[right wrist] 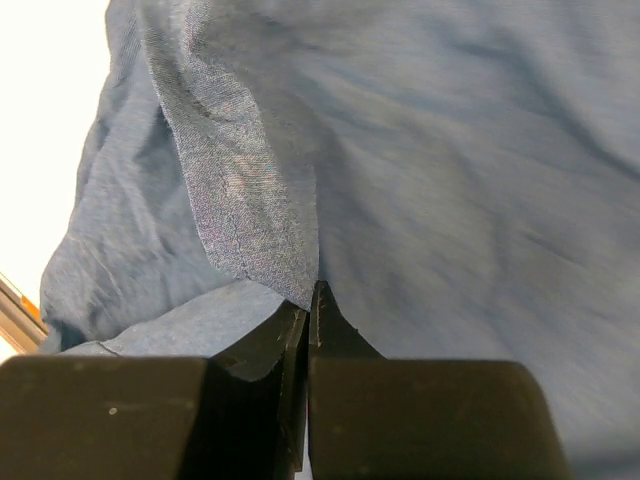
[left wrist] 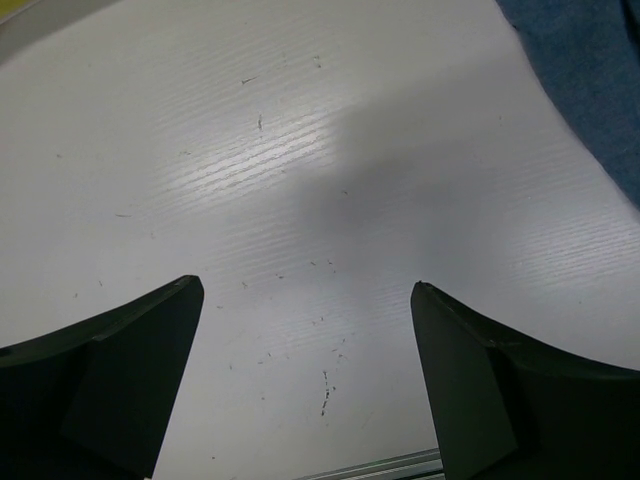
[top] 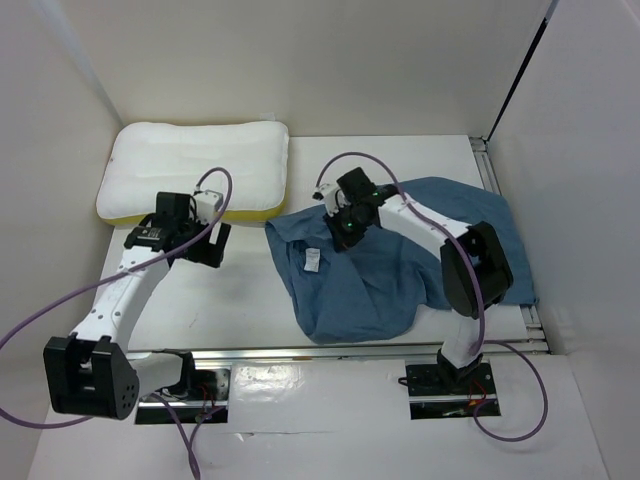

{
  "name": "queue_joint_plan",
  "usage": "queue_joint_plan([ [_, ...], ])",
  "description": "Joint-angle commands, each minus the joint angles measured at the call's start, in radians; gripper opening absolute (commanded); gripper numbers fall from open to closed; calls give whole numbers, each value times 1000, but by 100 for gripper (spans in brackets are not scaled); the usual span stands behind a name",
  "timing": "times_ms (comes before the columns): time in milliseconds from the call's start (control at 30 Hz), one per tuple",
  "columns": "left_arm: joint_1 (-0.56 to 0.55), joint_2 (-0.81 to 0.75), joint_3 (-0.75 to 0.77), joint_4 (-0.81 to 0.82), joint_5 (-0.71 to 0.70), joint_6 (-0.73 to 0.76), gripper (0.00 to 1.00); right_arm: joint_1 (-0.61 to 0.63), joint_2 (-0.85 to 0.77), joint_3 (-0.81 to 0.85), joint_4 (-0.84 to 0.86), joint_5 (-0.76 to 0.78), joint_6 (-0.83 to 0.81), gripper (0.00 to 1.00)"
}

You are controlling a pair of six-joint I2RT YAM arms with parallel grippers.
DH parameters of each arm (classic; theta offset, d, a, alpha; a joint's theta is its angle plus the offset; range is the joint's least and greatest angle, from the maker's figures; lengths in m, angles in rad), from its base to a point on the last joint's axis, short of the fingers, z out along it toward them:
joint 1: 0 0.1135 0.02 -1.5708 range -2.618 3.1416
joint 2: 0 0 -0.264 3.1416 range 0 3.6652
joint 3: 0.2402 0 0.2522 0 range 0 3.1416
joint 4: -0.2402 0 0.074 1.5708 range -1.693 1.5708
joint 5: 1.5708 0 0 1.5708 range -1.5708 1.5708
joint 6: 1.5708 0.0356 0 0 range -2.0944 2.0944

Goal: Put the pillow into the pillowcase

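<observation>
Pressed together on the lower end of a raised fold of the pillowcase [right wrist: 250, 200]: the fingers of the right gripper [right wrist: 312, 300]. Spread crumpled over the right half of the table [top: 250, 300], under and around that gripper. Held wide apart over bare tabletop, near the cloth's left edge, nothing between them: the fingers of the left gripper [left wrist: 305, 285]. Against the far left corner, just beyond it: the pillow [top: 200, 165]. Hard to tell how much cloth sits between the closed tips; partly blurred beyond them.
</observation>
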Motion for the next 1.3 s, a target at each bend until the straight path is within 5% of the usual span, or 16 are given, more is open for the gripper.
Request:
queue_joint_plan([
  [0, 7, 36, 59, 27, 26, 22, 100, -57, -118, 35, -25, 14, -26, 0],
  [433, 7, 245, 312, 7, 66, 41, 100, -137, -181, -13, -25, -24, -26, 0],
  [733, 7, 272, 343, -3, 76, 41, 100, -148, -204, -85, -100, -147, -34, 0],
  [1100, 7, 242, 322, -3, 56, 41, 100, -100, -78, -24, -30, -169, 8, 27],
  [1267, 7, 207, 286, -3, 37, 50, 100, -78, -37, -2, 10, -158, 29, 57],
])
